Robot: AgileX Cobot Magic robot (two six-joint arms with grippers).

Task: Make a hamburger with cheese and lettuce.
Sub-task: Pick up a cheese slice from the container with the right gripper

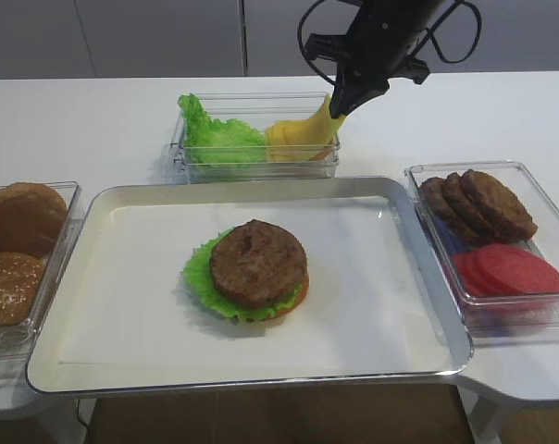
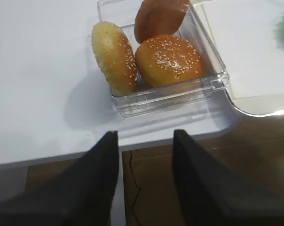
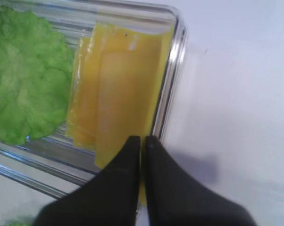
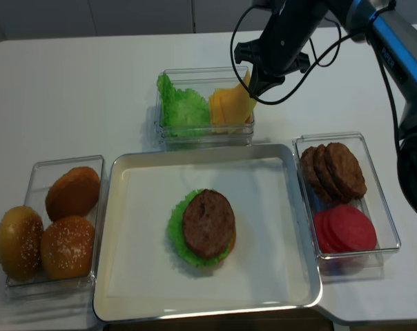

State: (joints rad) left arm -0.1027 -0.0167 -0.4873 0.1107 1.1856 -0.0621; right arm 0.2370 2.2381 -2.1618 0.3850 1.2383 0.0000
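The hamburger (image 1: 258, 268) lies mid-tray: bun base, frilly lettuce (image 1: 198, 273) and a dark patty on top. At the back, my right gripper (image 1: 338, 106) is shut on the corner of a yellow cheese slice (image 1: 303, 134), which hangs tilted up out of the right end of its clear box. In the right wrist view the cheese (image 3: 123, 84) runs between the closed fingertips of the right gripper (image 3: 143, 141). My left gripper (image 2: 145, 136) stands open and empty over the table's front edge, just short of the bun box (image 2: 165, 89).
More lettuce leaves (image 1: 219, 139) share the clear box (image 1: 256, 171) with the cheese. Left of the steel tray (image 1: 261, 381) sits a box of buns (image 1: 20, 259). The box on the right (image 1: 539, 324) holds brown patties (image 1: 478, 205) and red slices (image 1: 511, 270).
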